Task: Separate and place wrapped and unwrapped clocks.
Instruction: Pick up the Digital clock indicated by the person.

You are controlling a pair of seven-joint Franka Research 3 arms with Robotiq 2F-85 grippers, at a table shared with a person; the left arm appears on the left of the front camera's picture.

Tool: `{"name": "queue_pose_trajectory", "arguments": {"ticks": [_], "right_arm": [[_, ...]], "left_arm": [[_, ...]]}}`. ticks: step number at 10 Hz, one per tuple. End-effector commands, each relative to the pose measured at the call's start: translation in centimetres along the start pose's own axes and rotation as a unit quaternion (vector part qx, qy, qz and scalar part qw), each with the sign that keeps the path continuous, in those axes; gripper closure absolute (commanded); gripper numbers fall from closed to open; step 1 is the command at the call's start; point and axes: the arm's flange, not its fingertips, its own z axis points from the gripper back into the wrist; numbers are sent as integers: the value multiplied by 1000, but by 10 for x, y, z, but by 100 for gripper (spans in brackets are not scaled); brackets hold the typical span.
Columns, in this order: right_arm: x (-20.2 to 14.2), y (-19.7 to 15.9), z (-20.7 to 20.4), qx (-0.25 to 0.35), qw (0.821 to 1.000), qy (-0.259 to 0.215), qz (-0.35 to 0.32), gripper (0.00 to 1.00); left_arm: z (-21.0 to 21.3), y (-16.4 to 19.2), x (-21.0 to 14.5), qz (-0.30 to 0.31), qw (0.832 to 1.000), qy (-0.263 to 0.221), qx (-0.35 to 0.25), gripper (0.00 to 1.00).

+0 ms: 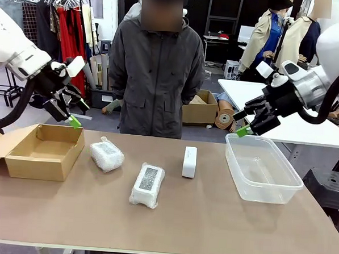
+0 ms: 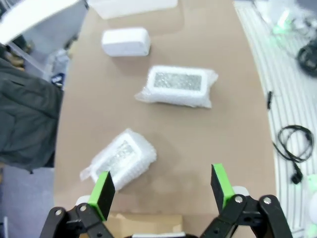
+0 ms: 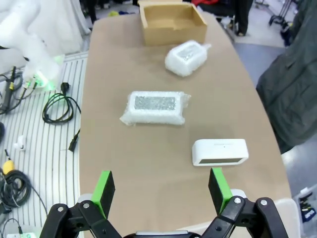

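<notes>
the bare white clock (image 3: 220, 151) carries a faint grey mark on its upper face in the right wrist view, too small to read; the dark speckled patch on the middle wrapped clock (image 1: 147, 184) shows through the bubble wrap, its detail blurred by the plastic; the wrapped clock by the box (image 1: 106, 154) has a paler patch, clearer from the wrist cameras than from the front; the person (image 1: 156, 75) stands at the far side in a dark jacket, hands hidden; the cardboard box (image 1: 46, 149) stands open at the table's left end, one flap cut off by the picture's edge; the clear plastic tub (image 1: 262, 169) stands open at the right end, the table top showing through its walls; in the left wrist view just a pale strip of the tub enters at the top and a strip of the box's rim at the bottom; all three clocks lie on the table (image 1: 210, 220) between the two containers, in neither of them; the wrapped clock by the box sits just beside the box's right wall; the middle wrapped clock lies nearer the robot's edge; the bare white clock lies between it and the tub, touching neither; the left gripper (image 1: 73, 113) hangs above the box's far right corner, fingers spread wide, nothing between them; the right gripper (image 1: 243, 122) hangs above the tub's far left corner, fingers likewise wide and holding nothing
</notes>
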Motion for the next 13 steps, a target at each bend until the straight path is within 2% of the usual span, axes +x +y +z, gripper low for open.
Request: {"name": "queue_pose_trajectory", "arguments": {"ticks": [1,5,7,8,9,13], "right_arm": [[-2,-11,3,16,1000,-17,8,0],[-8,-21,4,29,999,-26,22,0],[-13,-24,4,31,999,-38,12,0],[-15,-23,4,25,999,-44,5,0],[-13,-17,3,28,999,-15,1,0],[-13,-17,3,28,999,-15,1,0]], "left_arm": [[1,6,-7,2,999,-35,5,0],[13,16,-16,15,997,-71,-10,0],[12,14,-18,20,998,-66,-15,0],[8,11,-17,22,998,-46,-22,0],[12,11,-18,29,998,-57,-13,0],[12,11,-18,29,998,-57,-13,0]]}}
